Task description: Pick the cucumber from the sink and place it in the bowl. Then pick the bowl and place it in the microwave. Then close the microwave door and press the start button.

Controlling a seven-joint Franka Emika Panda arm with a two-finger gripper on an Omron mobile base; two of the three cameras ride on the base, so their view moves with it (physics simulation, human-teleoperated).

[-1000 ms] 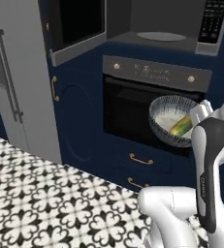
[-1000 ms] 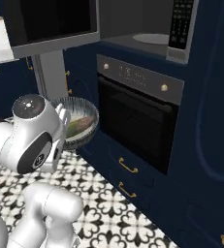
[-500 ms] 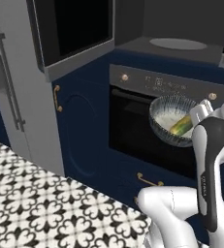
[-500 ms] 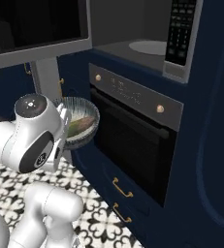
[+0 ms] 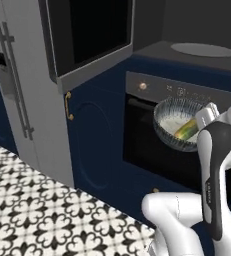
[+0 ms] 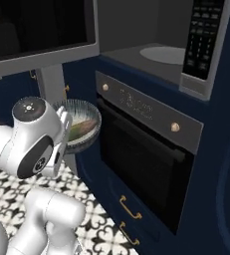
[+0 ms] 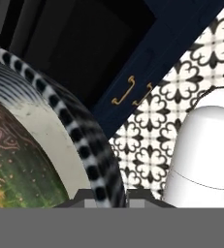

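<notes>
The gripper (image 5: 209, 116) is gripping the bowl (image 5: 179, 124) by its rim, cucumber (image 5: 186, 131) inside, carrying it toward the microwave (image 6: 156, 52), which next calls for lifting onto the turntable (image 6: 162, 54).

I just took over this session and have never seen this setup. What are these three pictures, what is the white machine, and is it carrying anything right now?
The white machine is a robot arm on a driving base. Two pictures come from base cameras behind the arm, left and right; the third looks along its hand. It holds the bowl by the rim, lifted in front of the black oven, with the cucumber lying inside. Its gripper sits at the bottom of the hand view, closed on the striped rim. Above the oven, the microwave stands open, its turntable plate bare, the microwave door swung out to the left.
</notes>
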